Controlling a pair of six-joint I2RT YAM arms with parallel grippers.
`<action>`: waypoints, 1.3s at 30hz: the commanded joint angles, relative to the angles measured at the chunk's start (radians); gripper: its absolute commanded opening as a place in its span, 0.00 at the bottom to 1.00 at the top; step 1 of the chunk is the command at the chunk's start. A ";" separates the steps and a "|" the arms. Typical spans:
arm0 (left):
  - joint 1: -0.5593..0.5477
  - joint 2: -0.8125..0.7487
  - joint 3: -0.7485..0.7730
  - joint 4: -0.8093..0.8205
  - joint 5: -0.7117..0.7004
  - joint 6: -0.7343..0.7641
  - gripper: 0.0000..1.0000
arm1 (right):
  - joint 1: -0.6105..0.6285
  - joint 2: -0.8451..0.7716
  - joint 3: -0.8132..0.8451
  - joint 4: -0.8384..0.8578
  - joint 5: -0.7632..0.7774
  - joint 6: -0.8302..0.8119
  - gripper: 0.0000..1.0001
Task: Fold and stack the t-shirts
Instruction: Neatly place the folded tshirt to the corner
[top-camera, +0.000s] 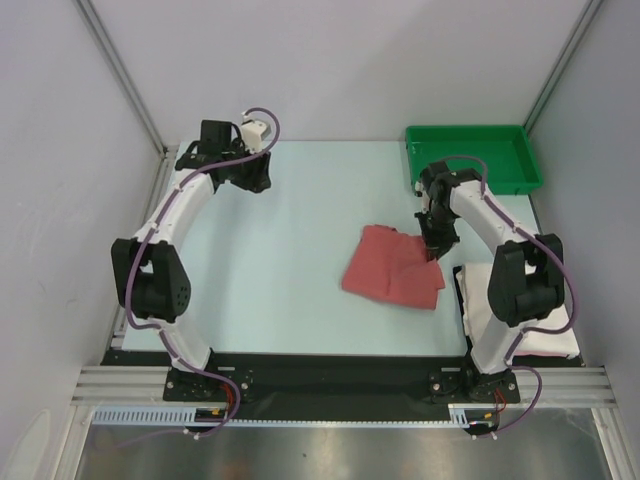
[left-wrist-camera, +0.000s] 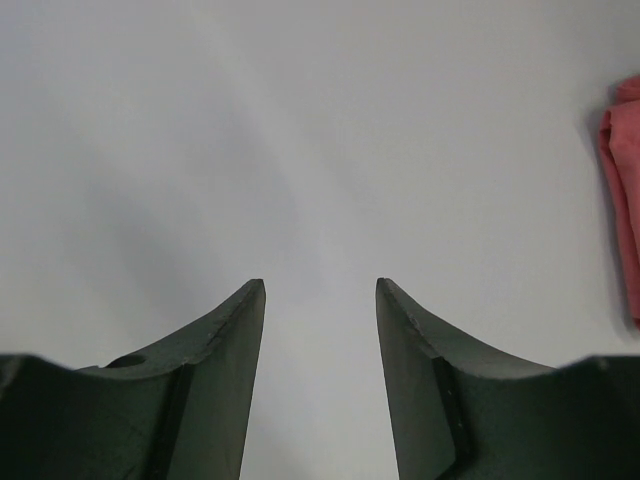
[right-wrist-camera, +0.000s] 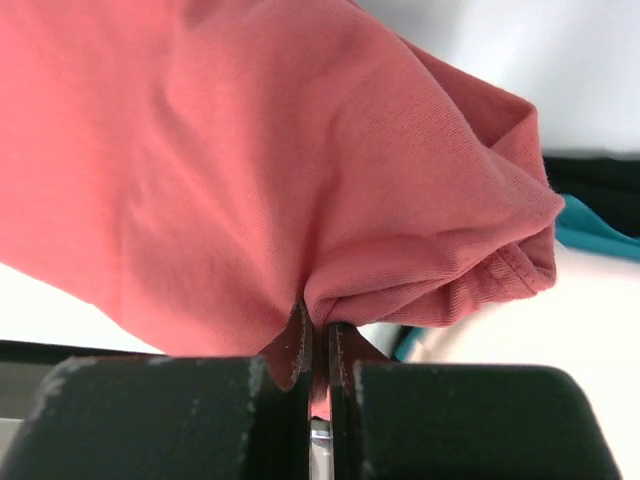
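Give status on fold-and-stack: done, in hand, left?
Done: white t-shirt looks folded, near right, partly behind the arm. In hand: right gripper shut on an edge of the salmon-red t-shirt, loosely folded mid-table. To do: neaten it, stack both. The left gripper is open, empty.

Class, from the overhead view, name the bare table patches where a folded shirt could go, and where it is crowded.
Free: the wide middle of the table between the left arm and the salmon-red shirt, and the far strip left of the green tray. Crowded: the right side, where the right gripper pinches that shirt beside the white shirt.
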 joint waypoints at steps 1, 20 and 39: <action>0.014 -0.064 0.042 -0.001 0.049 0.039 0.54 | 0.029 -0.132 0.012 -0.095 0.140 -0.081 0.00; 0.040 0.020 0.116 0.027 0.089 0.055 0.55 | 0.221 -0.464 -0.159 -0.360 0.572 -0.216 0.00; 0.040 0.025 0.107 0.036 0.070 0.053 0.55 | 0.054 -0.701 -0.113 -0.361 0.513 -0.467 0.00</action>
